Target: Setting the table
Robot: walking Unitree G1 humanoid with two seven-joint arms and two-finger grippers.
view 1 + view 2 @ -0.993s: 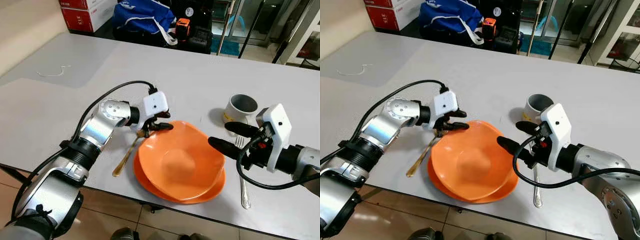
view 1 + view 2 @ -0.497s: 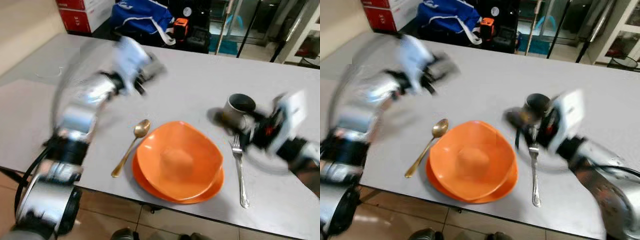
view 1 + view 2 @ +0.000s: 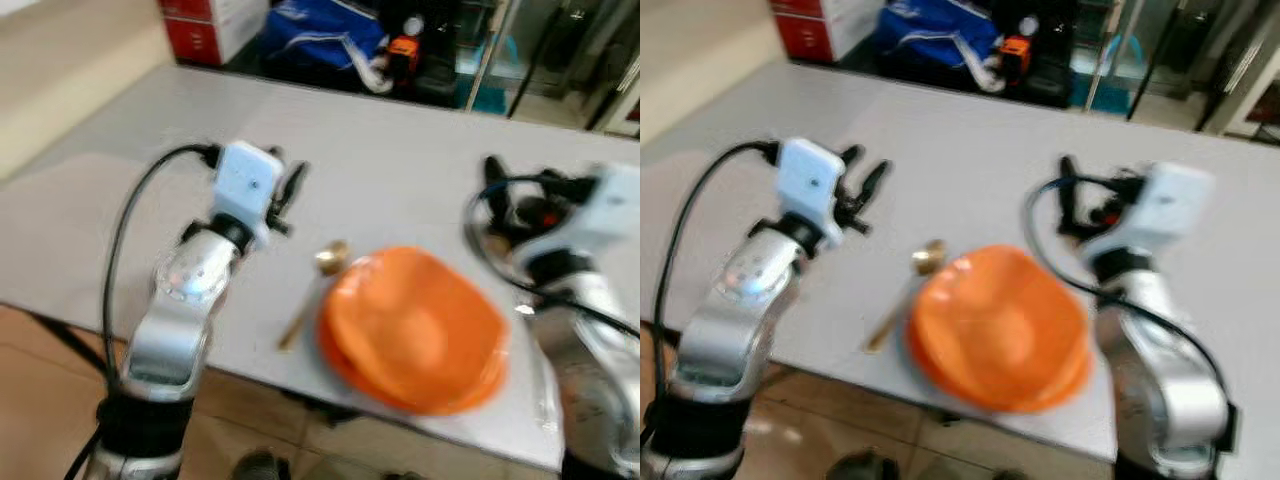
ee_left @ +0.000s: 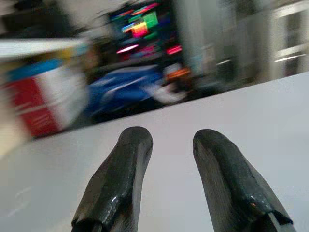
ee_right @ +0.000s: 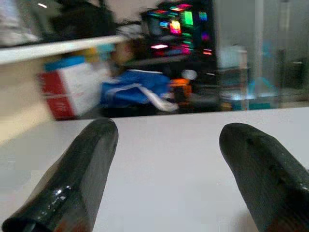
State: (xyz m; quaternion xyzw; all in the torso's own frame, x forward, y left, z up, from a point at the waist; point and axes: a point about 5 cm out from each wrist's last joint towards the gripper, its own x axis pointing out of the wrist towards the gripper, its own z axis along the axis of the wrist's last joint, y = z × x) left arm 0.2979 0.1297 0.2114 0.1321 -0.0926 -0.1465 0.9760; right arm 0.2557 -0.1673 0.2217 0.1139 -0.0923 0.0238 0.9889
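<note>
Since the orange bowl (image 3: 415, 330) sits on its plate near the table (image 3: 400, 170) edge with the spoon (image 3: 312, 290) just left, the left gripper (image 3: 285, 195) and right gripper (image 3: 1070, 195), both empty with fingers apart, hang farther back.

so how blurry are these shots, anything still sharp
Both eye views are motion-blurred: the orange bowl and spoon are smeared. In the left wrist view the black fingers look fairly crisp, background streaked; the right wrist view is similar, fingers soft-edged.
</note>
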